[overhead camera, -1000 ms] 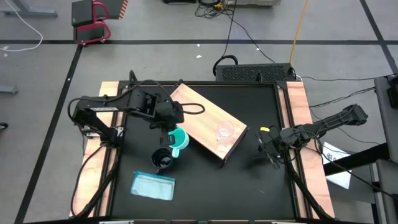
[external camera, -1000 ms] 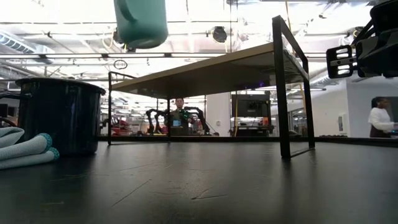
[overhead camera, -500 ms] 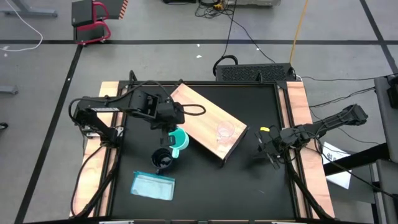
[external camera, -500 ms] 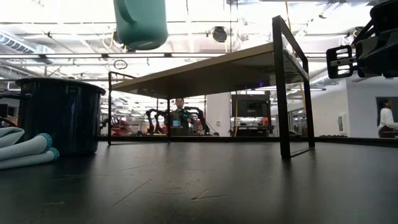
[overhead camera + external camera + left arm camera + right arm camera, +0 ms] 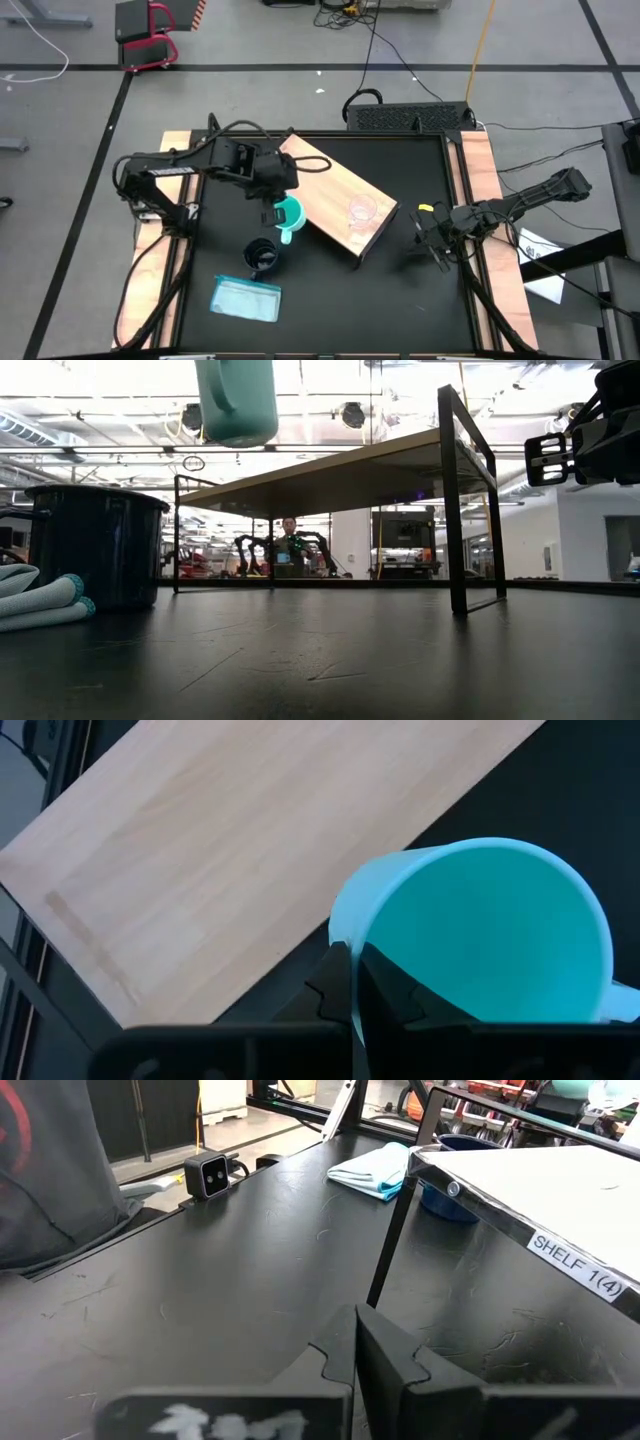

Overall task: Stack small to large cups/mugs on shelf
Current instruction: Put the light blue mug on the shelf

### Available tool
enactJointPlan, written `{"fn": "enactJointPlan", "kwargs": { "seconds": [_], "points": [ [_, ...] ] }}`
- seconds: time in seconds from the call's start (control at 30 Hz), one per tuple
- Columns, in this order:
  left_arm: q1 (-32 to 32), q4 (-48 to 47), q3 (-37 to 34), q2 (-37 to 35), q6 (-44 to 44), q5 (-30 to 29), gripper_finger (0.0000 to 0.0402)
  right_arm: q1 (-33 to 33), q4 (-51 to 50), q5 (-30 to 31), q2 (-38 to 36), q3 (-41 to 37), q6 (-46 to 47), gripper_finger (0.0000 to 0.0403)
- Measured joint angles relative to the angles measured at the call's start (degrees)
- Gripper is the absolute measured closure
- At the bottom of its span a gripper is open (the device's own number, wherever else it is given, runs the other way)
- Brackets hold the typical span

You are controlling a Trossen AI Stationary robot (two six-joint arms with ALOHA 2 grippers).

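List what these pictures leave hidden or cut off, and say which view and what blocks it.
- Clear cup on the shelf: faint from above; unseen in the low view.
- Turquoise mug held by the left gripper: top cut off by the low view's edge.
- Dark mug: handle not visible in the low view.
- Right gripper: fingers too small from above.

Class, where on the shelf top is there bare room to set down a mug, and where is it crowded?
The shelf is bare from its far end to the clear cup. The end holding that cup is taken. The left hand holds the turquoise mug beside its edge.
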Motion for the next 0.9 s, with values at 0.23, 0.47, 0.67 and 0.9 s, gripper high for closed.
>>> {"fn": "enactJointPlan", "kwargs": {
  "seconds": [0.23, 0.47, 0.67, 0.9],
  "points": [
    [1.92, 0.85, 2.63, 0.04, 1.82, 0.75, 0.0399, 0.0, 0.0, 0.0, 0.0, 0.0, -0.04, 0.0403],
    [1.83, 0.8, 12.76, 5.51, 5.45, 0.92, 0.0399, 0.01, -0.02, 0.0, 0.01, 0.0, -0.11, 0.0403],
    [2.82, -5.7, 24.84, 13.08, 9.29, 0.92, 0.0399, 0.02, -0.39, -0.02, 0.04, 0.0, 0.0, 0.0403],
    [4.75, -8.93, 29.16, 17.46, 12.05, 3.39, 0.0399, 0.02, -0.51, 0.0, 0.04, 0.0, 0.0, 0.0403]
  ]
}}
